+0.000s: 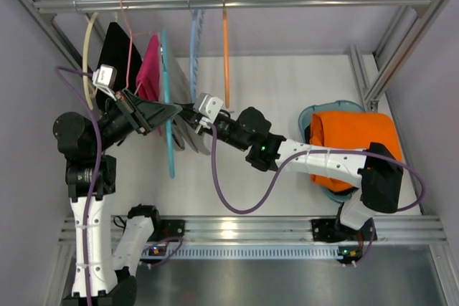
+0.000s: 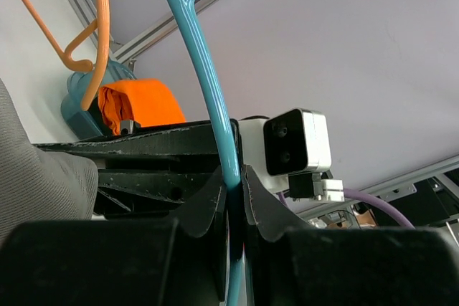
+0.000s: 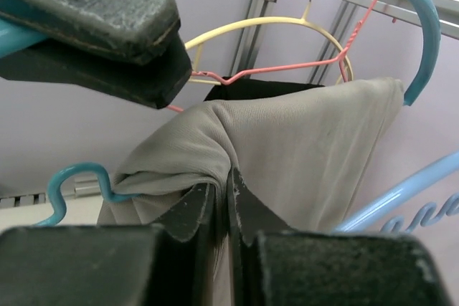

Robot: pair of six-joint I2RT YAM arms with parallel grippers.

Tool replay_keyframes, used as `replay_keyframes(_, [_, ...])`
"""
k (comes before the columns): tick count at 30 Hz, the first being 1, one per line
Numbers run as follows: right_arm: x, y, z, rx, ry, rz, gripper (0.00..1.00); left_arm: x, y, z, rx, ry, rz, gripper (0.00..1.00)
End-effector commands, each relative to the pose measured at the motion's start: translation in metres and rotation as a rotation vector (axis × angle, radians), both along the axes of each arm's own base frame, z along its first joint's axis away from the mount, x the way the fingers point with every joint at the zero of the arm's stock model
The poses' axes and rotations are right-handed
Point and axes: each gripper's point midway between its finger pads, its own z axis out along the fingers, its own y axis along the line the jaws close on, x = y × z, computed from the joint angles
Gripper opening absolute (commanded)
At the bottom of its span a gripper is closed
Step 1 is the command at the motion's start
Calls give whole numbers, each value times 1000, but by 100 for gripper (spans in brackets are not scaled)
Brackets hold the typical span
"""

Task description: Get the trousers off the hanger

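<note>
The teal hanger [image 1: 167, 116] is off the top rail, seen edge-on, with the light-grey trousers [image 1: 188, 134] draped over it. My left gripper [image 1: 172, 110] is shut on the hanger's teal arm [image 2: 215, 98], the jaws pinching it from both sides. My right gripper [image 1: 192, 118] is shut on a fold of the trousers [image 3: 301, 148], close beside the left gripper. In the right wrist view the grey cloth hangs over the teal hanger [image 3: 423, 41], bunched at my fingertips [image 3: 242, 190]. No drawstring shows.
On the rail hang a pale-blue hanger [image 1: 193, 41], an orange hanger [image 1: 226, 48], a magenta-pink garment [image 1: 149, 69], a black garment [image 1: 118, 51] and a cream hanger [image 1: 88, 55]. An orange garment [image 1: 355, 141] lies in a teal basket [image 1: 315, 116] at the right.
</note>
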Motion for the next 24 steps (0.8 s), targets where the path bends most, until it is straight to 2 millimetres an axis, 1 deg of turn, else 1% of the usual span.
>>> replay_keyframes(1, [9, -2, 28, 54, -11, -22, 1, -21, -2, 32, 30, -209, -2, 0])
replay_keyframes(3, [10, -4, 36, 64, -12, -27, 0, -21, -2, 32, 32, -216, 2, 0])
replay_keyframes(6, [11, -10, 50, 82, -9, -29, 0, -18, -1, 27, 30, -203, 11, 0])
replay_keyframes(9, [7, -21, 70, 113, 3, -26, 0, -9, 1, 16, 35, -173, 39, 0])
replay_keyframes(10, [5, -29, 81, 133, 7, -25, 0, -6, 2, 10, 35, -162, 42, 0])
replay_keyframes(12, [7, -38, 87, 151, 63, -42, 0, -2, 3, 5, 36, -152, 55, 0])
replay_keyframes(13, [5, -48, 97, 169, 71, -41, 0, 0, 3, -2, 35, -134, 58, 0])
replay_keyframes(15, [1, -55, 98, 177, 101, -32, 0, 4, 5, -10, 39, -119, 70, 0])
replay_keyframes(16, [-4, -63, 105, 191, 104, -26, 0, 6, 5, -17, 42, -108, 71, 0])
replay_keyframes(18, [-7, -76, 112, 213, 138, -35, 0, 5, 5, -23, 49, -108, 68, 0])
replay_keyframes(19, [-6, -81, 114, 220, 151, -40, 0, 5, 4, -31, 59, -102, 54, 0])
replay_keyframes(20, [-5, -84, 116, 232, 173, -39, 0, 4, 3, -35, 62, -99, 52, 0])
replay_keyframes(21, [-5, -93, 124, 251, 176, -47, 0, 5, 3, -39, 65, -89, 52, 0])
replay_keyframes(22, [-1, -99, 126, 257, 181, -60, 0, 7, 4, -47, 69, -69, 51, 0])
replay_keyframes(23, [-1, -103, 130, 267, 184, -62, 0, 7, 4, -50, 71, -65, 51, 0])
replay_keyframes(24, [0, -112, 136, 284, 180, -75, 0, 7, 4, -52, 76, -65, 51, 0])
